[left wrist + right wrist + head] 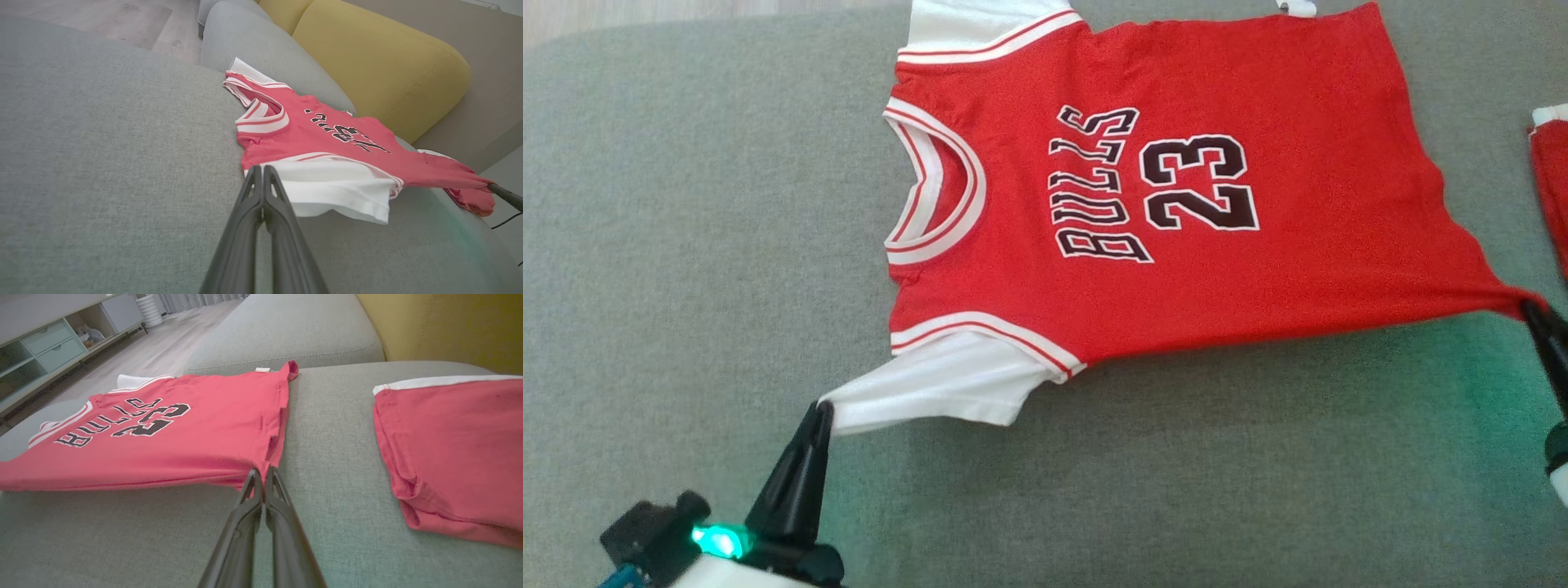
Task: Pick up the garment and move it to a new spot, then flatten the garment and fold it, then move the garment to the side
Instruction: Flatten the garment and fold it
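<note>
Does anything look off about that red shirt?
Not flat yet: the red basketball jersey with white sleeves is pulled askew. The right hand stretches its near hem corner into a point, the left hand pinches the near sleeve, and that edge hangs above the grey sofa cushion.

Jersey point(1258, 269) sleeve partly beyond top edge.

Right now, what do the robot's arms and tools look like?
Left tool: two long black fingers tapering to a point, with open triangular ribbing near the tips. At its base sit a glowing green light, a black block and pale casing. Right tool: the same black tapered build, a dark collar then white casing behind it.
</note>
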Controlling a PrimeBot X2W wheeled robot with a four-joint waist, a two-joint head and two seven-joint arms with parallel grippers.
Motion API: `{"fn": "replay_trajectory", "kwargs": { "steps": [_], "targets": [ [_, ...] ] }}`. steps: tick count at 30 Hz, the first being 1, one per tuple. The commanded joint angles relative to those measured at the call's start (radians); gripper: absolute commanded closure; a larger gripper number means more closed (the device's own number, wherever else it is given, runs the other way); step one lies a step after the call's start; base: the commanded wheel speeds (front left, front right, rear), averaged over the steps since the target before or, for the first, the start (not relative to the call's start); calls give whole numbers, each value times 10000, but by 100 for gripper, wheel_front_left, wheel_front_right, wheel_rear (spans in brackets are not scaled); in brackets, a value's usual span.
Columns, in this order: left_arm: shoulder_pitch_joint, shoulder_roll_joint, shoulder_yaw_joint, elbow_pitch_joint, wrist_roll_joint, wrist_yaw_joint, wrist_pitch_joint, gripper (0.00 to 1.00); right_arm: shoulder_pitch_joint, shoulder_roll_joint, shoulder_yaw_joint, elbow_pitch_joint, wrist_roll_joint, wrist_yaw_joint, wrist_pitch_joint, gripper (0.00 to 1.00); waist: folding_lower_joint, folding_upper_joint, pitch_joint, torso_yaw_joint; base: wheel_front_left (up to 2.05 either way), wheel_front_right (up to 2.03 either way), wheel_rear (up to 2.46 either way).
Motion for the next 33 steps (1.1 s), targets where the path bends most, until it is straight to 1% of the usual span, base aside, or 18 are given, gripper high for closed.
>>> {"fn": "replay_trajectory", "kwargs": {
  "steps": [1,7,12,15,16,21,27,28,30,31,32,33],
  "targets": [
    [-477,299,463,-386,-60,69,-39,100,61,-366,-427,-259,-100,-7,-124,100,2,-1,102,57,0,0,0],
    [-1892,213,427,-306,256,-123,213,100,-310,170,-1042,-521,-345,-7,355,100,2,-1,555,263,0,0,0],
    [-3653,91,483,237,457,-506,446,100,-1091,406,-1309,-483,-545,-7,790,100,2,-1,1084,378,0,0,0],
    [-4656,4,446,673,557,-722,617,100,-1772,499,-1287,-429,-721,-7,1043,100,2,-1,1417,357,0,0,0],
    [-4656,4,446,673,557,-722,617,100,-1772,499,-1287,-429,-721,-7,1043,100,2,-1,1417,357,0,0,0],
    [-6227,-159,234,1552,679,-1064,899,100,-2801,602,-1160,-205,-996,-7,1361,100,2,-1,1952,349,0,0,0],
    [-7679,-475,-112,2690,874,-1282,769,100,-3694,647,-788,255,-1118,-7,1731,100,2,-1,2403,349,0,0,0],
    [-7861,-539,-179,2877,885,-1304,726,96,-3798,662,-730,327,-1122,-7,1745,100,2,-1,2454,353,0,0,0],
    [-8174,-651,-348,3233,850,-1344,686,62,-3972,690,-601,458,-1077,-7,1825,100,2,-1,2566,356,0,0,0],
    [-8304,-700,-417,3398,834,-1358,638,32,-4055,699,-539,509,-1067,-7,1839,73,2,-1,2615,352,0,0,0],
    [-8410,-743,-482,3556,822,-1369,577,0,-4125,713,-495,587,-1063,-7,1850,17,2,-1,2646,346,0,0,0],
    [-8493,-781,-514,3698,803,-1377,496,0,-4191,749,-514,701,-1063,-7,1816,0,2,-1,2672,341,0,0,0]
  ]
}}
